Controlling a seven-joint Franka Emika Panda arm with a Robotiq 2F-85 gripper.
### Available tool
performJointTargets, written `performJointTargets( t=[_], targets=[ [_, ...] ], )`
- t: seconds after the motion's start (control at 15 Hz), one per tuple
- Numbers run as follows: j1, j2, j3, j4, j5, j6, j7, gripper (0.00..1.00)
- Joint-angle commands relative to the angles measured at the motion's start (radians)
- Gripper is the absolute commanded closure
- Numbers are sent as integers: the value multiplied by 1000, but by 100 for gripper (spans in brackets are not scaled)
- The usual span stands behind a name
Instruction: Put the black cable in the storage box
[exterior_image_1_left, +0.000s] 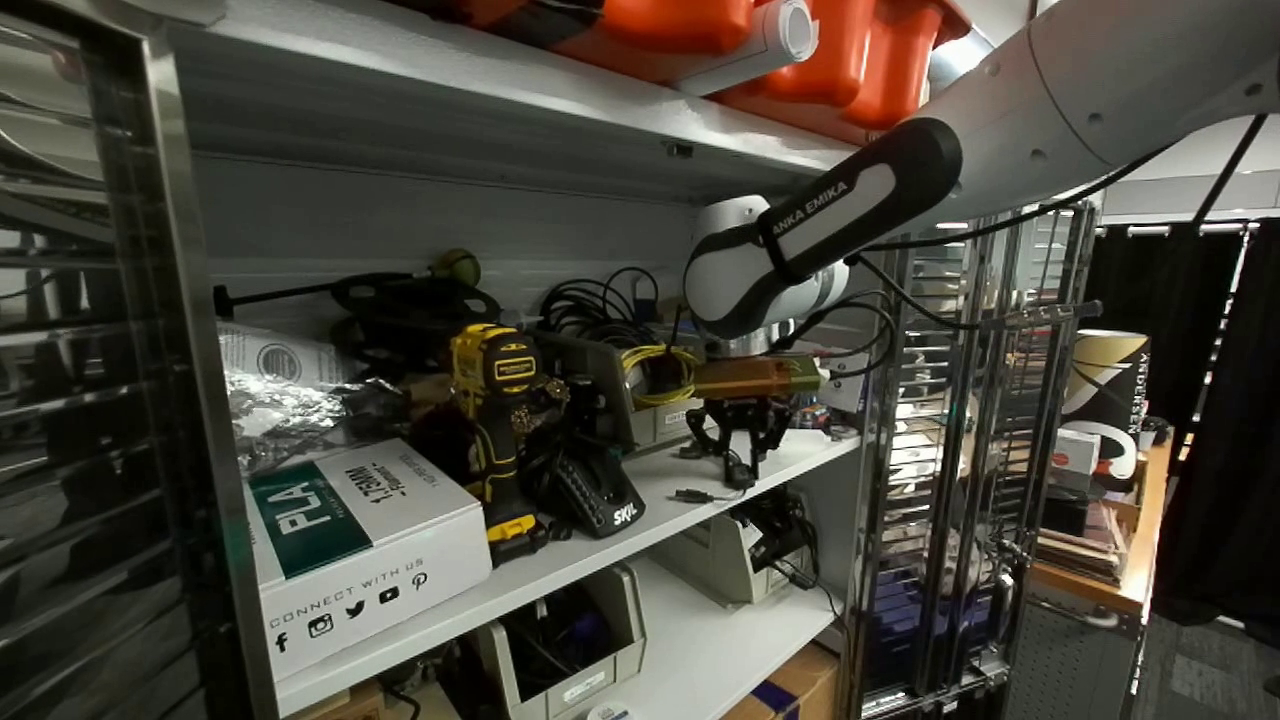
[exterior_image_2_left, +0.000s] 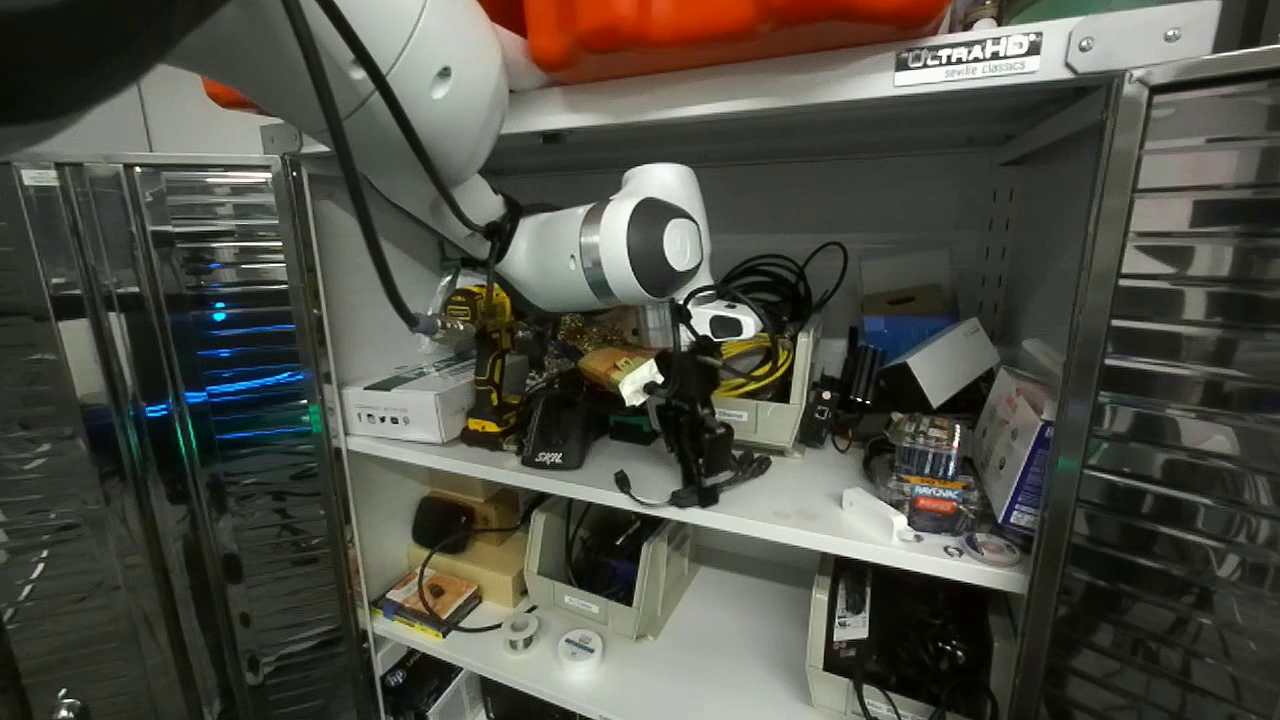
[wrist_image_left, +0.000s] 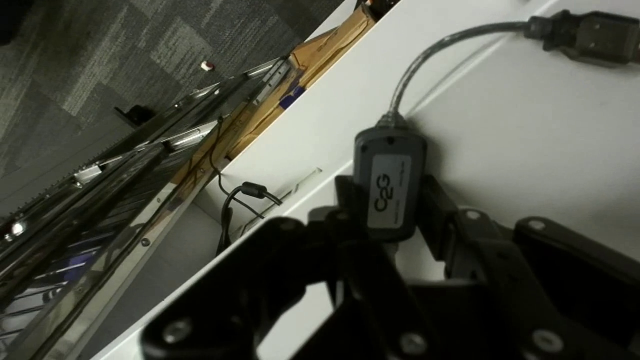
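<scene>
The black cable has a dark grey C2G block and a thin lead to a USB plug. It lies at the front edge of the middle shelf; its plug also shows in both exterior views. My gripper points down, with its fingers against both sides of the block. The gripper shows in both exterior views. Grey storage bins stand on the middle shelf and the lower shelf; which one is the storage box is unclear.
A yellow drill, a SKIL charger and a white PLA box stand beside the gripper. Battery packs and a white box are at the shelf's other end. An upper shelf hangs over the arm.
</scene>
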Motion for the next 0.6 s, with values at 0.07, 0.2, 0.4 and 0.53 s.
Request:
performJointTargets(
  t=[0.07,0.2,0.4,0.53],
  targets=[
    [35,-148,0,-194,-69,-18,-11,91],
    [40,-207,3,-272,-101,-16,-1,91],
    [43,-300,7,-395,-186,44,40,91],
    [36,-366,11,-480,-269,135,92,91]
  ],
)
